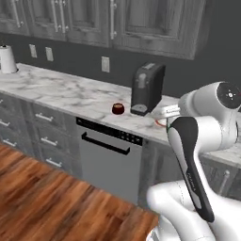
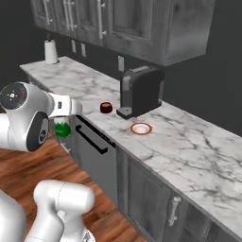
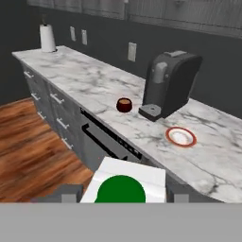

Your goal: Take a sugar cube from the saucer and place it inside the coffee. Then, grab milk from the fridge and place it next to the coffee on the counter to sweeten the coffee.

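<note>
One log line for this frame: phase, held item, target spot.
phase: carrying milk to counter | gripper: shut on milk | coffee: left of coffee machine | saucer: right of coffee

Dim even rendered light, soft blur, faint shadows, no glare

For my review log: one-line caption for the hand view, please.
Gripper holding the milk carton above the floor, facing the counter with coffee cup, saucer and coffee machine.
</note>
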You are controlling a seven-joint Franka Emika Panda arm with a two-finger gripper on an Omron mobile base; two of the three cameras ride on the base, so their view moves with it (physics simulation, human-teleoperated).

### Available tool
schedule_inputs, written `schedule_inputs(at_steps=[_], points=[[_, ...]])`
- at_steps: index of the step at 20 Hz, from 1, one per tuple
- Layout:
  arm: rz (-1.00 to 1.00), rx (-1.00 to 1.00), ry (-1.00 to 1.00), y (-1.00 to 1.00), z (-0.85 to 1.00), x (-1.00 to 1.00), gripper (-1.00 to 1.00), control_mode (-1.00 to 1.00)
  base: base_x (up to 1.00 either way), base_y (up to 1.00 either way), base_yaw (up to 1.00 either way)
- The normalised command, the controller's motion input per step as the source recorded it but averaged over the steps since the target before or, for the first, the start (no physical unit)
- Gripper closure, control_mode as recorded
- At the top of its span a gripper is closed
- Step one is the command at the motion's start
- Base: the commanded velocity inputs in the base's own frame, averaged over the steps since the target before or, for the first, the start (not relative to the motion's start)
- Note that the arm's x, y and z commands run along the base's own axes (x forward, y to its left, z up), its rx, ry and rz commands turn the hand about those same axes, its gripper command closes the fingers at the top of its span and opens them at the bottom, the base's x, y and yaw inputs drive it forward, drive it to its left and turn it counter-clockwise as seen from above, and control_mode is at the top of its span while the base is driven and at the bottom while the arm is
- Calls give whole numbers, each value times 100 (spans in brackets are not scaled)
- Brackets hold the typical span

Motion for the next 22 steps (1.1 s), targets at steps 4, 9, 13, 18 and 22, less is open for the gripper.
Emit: schedule_inputs(at_steps=[4,9,13,18,22], points=[[0,0,0,0,0,0,100,100,100,72,-44],[0,0,0,0,0,0,100,100,100,77,-47],[0,0,0,0,0,0,100,100,100,69,-50],[0,0,0,0,0,0,100,100,90,60,-51],[0,0,0,0,0,0,100,100,39,41,-50]])
